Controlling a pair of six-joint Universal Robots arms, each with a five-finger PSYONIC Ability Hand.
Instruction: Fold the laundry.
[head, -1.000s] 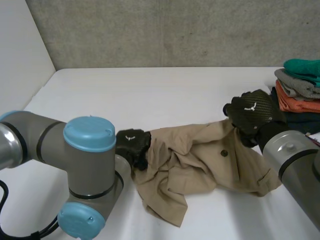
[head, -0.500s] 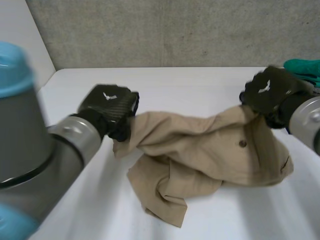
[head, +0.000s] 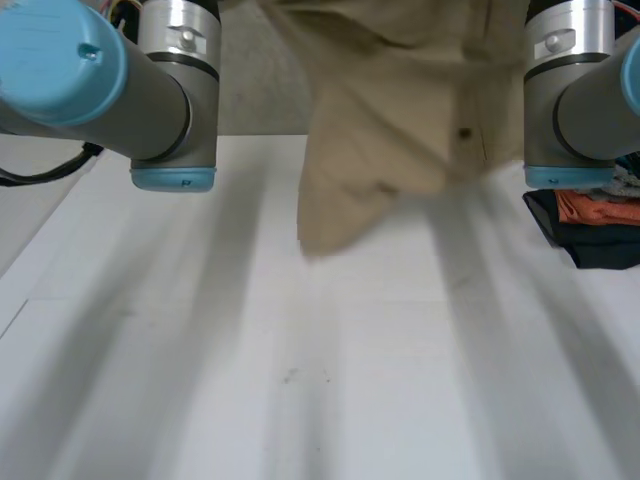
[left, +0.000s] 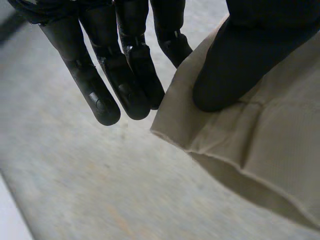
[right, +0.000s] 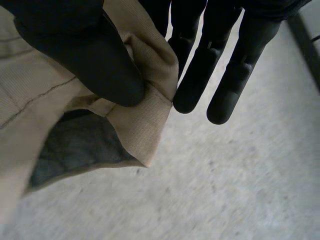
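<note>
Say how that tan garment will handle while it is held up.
Likely floppy: the tan garment hangs in loose, drooping folds. Probably light, since the left hand and right hand carry it by thumb pinches at its edge.

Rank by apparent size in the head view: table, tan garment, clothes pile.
1. table
2. tan garment, hanging close to the camera, so it likely looks oversized
3. clothes pile, partly out of frame

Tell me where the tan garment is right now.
In the head view the tan garment hangs between the left arm and right arm, above the white table; the left hand and right hand each pinch an edge of it.
</note>
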